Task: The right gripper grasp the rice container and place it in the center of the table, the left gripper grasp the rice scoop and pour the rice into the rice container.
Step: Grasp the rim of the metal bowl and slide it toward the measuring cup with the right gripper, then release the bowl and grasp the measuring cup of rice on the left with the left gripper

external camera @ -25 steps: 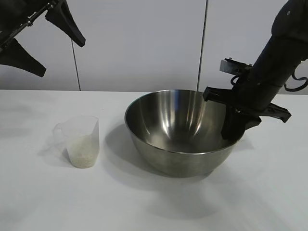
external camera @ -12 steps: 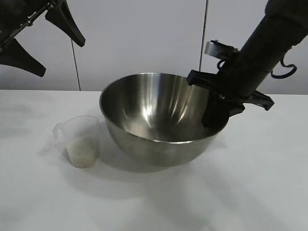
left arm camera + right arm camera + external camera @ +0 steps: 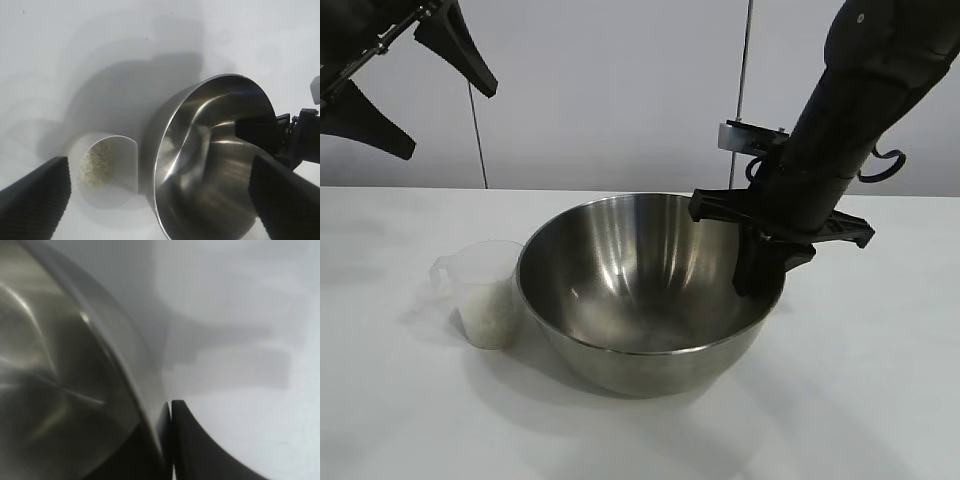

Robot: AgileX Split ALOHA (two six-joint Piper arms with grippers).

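Note:
The rice container (image 3: pixel 640 290), a large steel bowl, sits at the middle of the table (image 3: pixel 840 400), tilted a little. My right gripper (image 3: pixel 760 268) is shut on its right rim, with one finger inside and one outside the wall (image 3: pixel 167 440). The rice scoop (image 3: pixel 485 295), a clear plastic cup, stands upright just left of the bowl, close against it; I cannot tell whether they touch. Rice (image 3: pixel 488 318) fills its lower part. My left gripper (image 3: pixel 420 95) hangs open and empty high at the far left. From its wrist view I see the bowl (image 3: pixel 215 165), scoop (image 3: pixel 107 170) and rice (image 3: pixel 94 165) below.
The white tabletop extends in front of the bowl and to its right. A white wall with dark vertical seams (image 3: pixel 744 90) stands behind the table.
My right gripper has carried the bowl leftward from the right side to the table's middle, up beside the scoop. The left arm and the scoop have not moved.

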